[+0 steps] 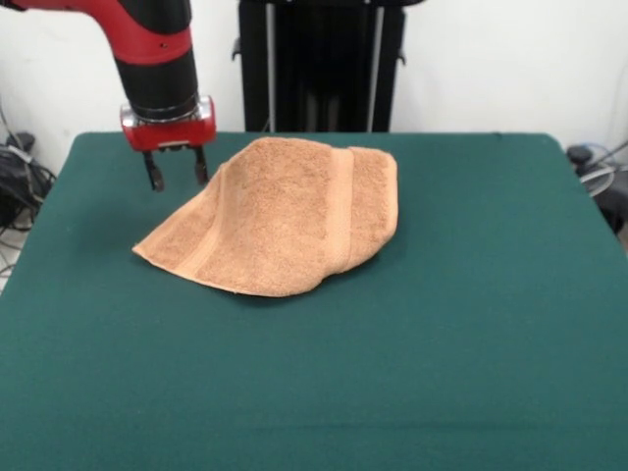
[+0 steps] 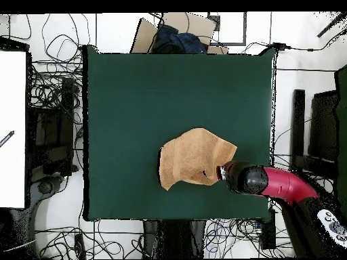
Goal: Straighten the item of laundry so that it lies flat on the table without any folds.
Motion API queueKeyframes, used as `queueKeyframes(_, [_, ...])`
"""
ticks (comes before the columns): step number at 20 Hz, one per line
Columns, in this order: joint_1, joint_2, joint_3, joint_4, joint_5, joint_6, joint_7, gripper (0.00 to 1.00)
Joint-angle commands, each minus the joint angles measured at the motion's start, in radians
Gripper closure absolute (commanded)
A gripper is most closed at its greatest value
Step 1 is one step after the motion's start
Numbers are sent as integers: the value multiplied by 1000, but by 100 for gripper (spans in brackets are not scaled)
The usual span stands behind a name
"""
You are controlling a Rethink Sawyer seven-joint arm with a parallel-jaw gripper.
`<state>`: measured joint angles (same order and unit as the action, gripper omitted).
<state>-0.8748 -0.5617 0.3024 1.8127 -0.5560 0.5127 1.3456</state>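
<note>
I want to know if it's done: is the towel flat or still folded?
Folded. The towel bulges up off the table, with one layer lapped over another, and its outline is uneven, not square.

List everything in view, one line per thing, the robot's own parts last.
towel: one, light orange-tan, on the table's far half, folded over itself with a woven band showing, not yet flat.
table: one, dark green cloth cover, fills most of the front view.
cables: many, black, on the floor all round the table in the overhead view.
white panel: one, at the overhead view's left edge.
black stand: one, behind the table's far edge.
arm: one, red and black, coming down beside the towel.
gripper: one, black fingers under a red mount, open, just above the table, next to the towel's edge, holding nothing.
</note>
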Motion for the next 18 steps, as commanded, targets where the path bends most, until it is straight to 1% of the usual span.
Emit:
queueKeyframes(1, [25, 90, 85, -49, -5, -44, 22, 0])
queueKeyframes(9, [32, 122, 90, -126, -7, 30, -32, 0])
queueKeyframes(18, [32, 74, 77, -163, -17, 73, -63, 0])
